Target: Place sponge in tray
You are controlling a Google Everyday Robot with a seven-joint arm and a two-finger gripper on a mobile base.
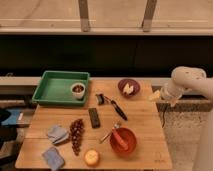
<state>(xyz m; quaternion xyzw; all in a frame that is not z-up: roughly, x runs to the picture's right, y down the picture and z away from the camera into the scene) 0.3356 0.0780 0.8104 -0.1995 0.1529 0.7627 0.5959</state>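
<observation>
We count one green tray (50,90) at the far left of the counter (145,120). It holds one pale cup (78,90) with something dark inside, and the cup stands at the tray's right end.

There are two bowls. The dark bowl (128,87) sits at the far edge, right of centre, with a pale piece in it that we cannot name. The red bowl (123,142) sits near the front, and a red-orange object lies in it, with a metal utensil on the wood beside its left rim.

Also loose on the wood we count one black-handled tool (117,109) between the tray and the dark bowl, one dark bar (94,117) just left of it, one bunch of grapes (76,136) and one round orange fruit (91,157) at the front edge.

Two blue-grey soft pieces lie at the near left corner. The flatter one, nearest the front, we take for the sponge (53,157). The other, just behind it and beside the grapes, looks more like a crumpled cloth (57,133). Both lie on the wood, well apart from the tray.

The white arm (187,80) reaches in from the right, and its hand (156,95) hangs at the counter's right edge, near the dark bowl and far from the sponge. The hand is open, though we cannot tell how far, and has hold of nothing.
</observation>
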